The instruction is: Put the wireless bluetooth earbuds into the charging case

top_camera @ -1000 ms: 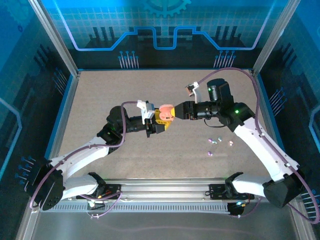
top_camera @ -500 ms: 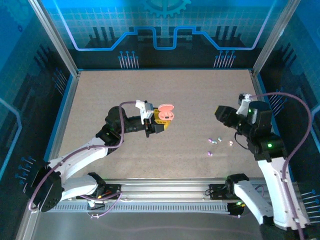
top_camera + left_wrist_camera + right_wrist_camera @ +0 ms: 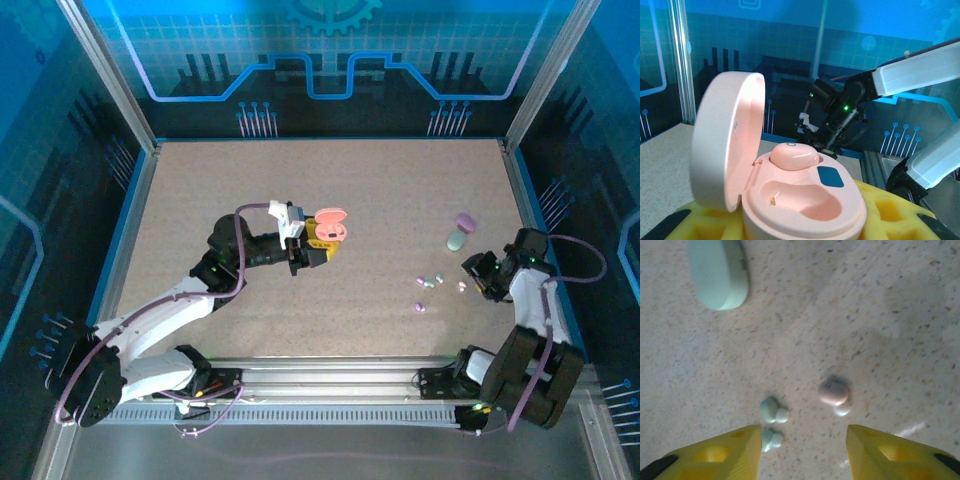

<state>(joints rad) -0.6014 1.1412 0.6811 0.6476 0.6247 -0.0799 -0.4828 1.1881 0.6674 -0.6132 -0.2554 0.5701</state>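
Left claw: the left claw (image 3: 322, 245) is pinching the pink charging case (image 3: 329, 224) and holds it over the middle part of the tabletop (image 3: 200, 180); in the left wrist view the yellow pads (image 3: 895, 212) sit at both sides of the case base
Pink charging case: the case (image 3: 805, 200) is open, and its lid (image 3: 727, 140) stands up on the hinge side
Inside the case: one pink earbud (image 3: 794, 156) sits in the farther socket; the nearer socket (image 3: 807, 197) is a bare hollow with a small metal contact in it
Right claw: the right claw (image 3: 478, 272) is low, near the right edge of the tabletop; its two yellow fingers (image 3: 715, 455) are spread apart and grip nothing, with the bare surface showing between them (image 3: 802, 447)
Loose earbuds: five tiny earbuds (image 3: 423, 281) lie on the tabletop, right of the middle, between the two claws and nearer to the right one
Right wrist view: two pale teal pieces (image 3: 772, 410) lie close together, the lower one just beside one yellow finger; a pinkish-white piece (image 3: 834, 392) lies apart from them, nearer to the other finger
Other cases: a teal case (image 3: 456, 241) and a purple case (image 3: 465, 221) lie closed just beside each other, farther back than the right claw; the teal case (image 3: 718, 272) is well apart from the loose pieces
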